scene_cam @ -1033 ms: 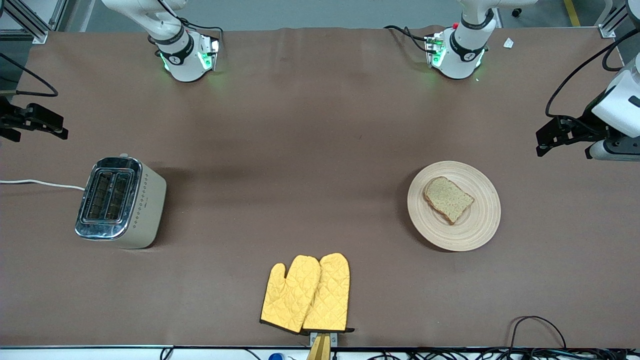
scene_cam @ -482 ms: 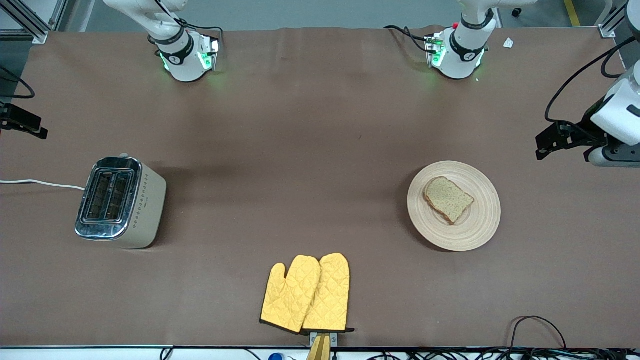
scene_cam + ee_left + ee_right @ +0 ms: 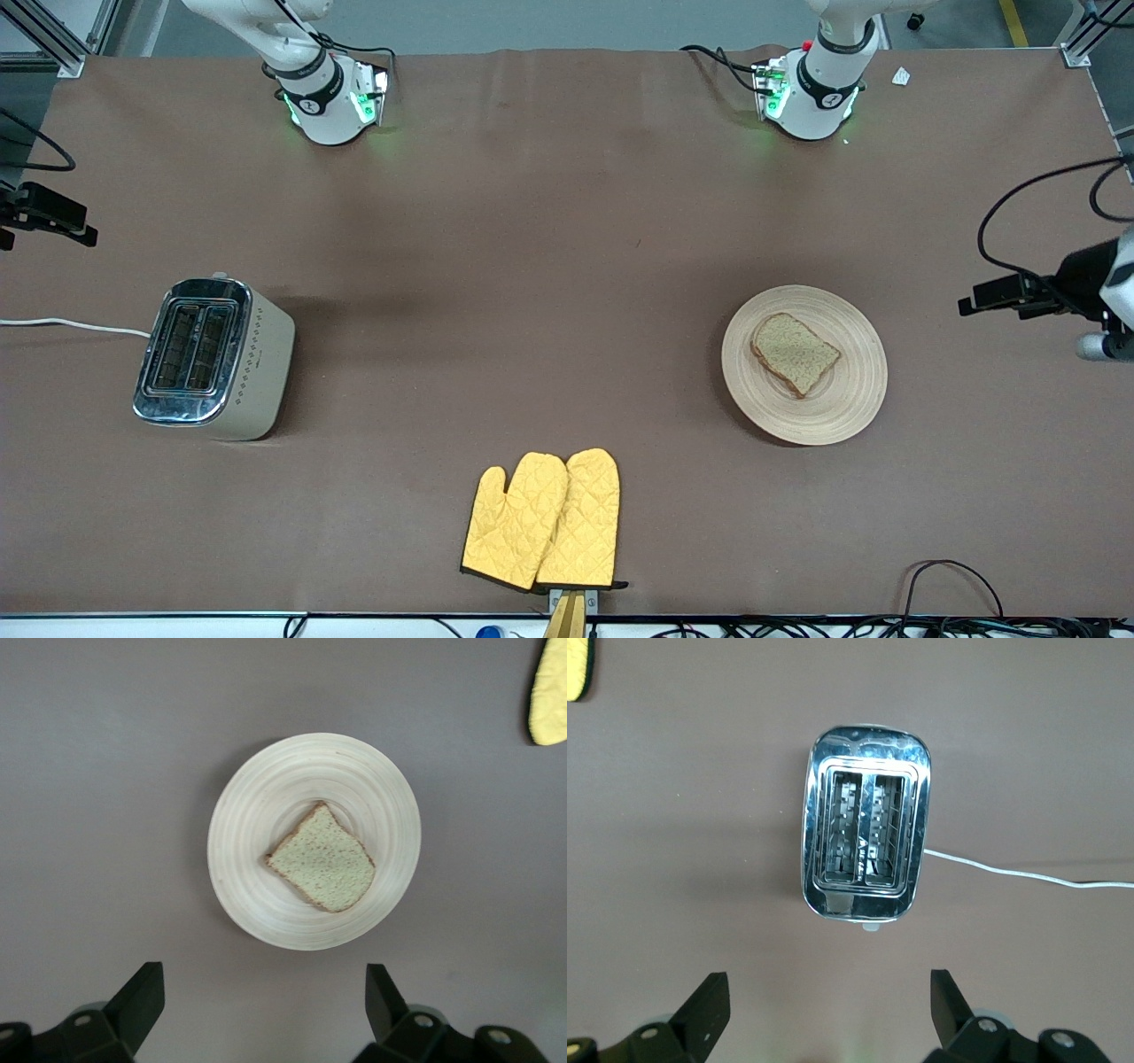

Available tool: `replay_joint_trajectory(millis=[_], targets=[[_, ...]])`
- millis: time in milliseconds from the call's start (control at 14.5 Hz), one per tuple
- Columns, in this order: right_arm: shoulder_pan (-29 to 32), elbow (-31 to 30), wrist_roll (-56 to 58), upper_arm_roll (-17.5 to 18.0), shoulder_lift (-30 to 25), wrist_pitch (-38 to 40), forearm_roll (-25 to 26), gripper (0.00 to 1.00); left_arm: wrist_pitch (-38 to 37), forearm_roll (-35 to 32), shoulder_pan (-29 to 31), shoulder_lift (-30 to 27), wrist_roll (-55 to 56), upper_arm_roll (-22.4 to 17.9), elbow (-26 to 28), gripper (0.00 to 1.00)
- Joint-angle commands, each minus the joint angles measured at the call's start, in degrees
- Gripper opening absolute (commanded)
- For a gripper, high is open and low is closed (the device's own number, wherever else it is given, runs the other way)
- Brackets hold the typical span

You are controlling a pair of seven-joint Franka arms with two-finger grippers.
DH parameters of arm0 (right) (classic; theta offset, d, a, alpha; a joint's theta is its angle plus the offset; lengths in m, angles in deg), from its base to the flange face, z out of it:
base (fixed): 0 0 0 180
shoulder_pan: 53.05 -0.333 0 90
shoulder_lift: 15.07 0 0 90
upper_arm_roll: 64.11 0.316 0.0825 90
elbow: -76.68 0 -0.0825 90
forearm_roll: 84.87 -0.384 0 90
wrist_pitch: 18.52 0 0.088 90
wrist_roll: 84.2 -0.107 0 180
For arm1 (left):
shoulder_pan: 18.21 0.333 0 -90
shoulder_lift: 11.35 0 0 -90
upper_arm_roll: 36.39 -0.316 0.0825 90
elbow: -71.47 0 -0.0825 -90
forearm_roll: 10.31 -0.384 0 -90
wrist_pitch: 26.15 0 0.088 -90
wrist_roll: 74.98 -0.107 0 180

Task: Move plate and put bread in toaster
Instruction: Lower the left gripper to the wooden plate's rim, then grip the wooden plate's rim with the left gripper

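**Bread on plate, toaster slots bare, both grippers released**

Here, flat on the brown table [image 3: 549, 266]: round wooden plate [image 3: 850, 408] toward the left arm's end, carrying one slice of brown bread [image 3: 795, 354] at its middle. Crust intact, rounded top visible, nothing touching the slice.

Well apart, toward the right arm's end: toaster [image 3: 213, 359], upright, chrome top up, both slots showing only wire guides in the right wrist view. White cord [image 3: 71, 326] trailing off toward the table's edge.

Between the two and nearer the front camera: pair of yellow oven mitts [image 3: 542, 520], overlapping, close to the table's edge.

Left gripper [image 3: 266, 1005] up in the air, looking down on the table just beside the plate, jaws spread wide, nothing between them. Grasping nothing.

Right gripper [image 3: 830, 1005] likewise aloft, looking down on the table just beside the toaster, jaws spread wide, nothing between them.

No contact with plate, bread or toaster on either side.
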Motion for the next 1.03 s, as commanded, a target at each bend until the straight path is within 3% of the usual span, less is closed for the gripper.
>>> replay_joint_trajectory(millis=[0,413,964], targets=[[-0.1,0.7,0.6,0.1,-0.3,-0.5,-1.0,1.0,-0.5,8.2,5.0,8.2,-5.4,0.3,-1.5,1.0],[-0.6,1.0,0.5,0.1,-0.3,-0.5,-1.2,1.0,2.1,18.9,9.6,25.9,-18.7,0.3,-3.5,1.0],[-1.2,1.1,0.5,0.1,-0.3,-0.4,-1.1,1.0,4.1,25.0,9.4,33.0,-25.7,0.4,-3.4,1.0]])
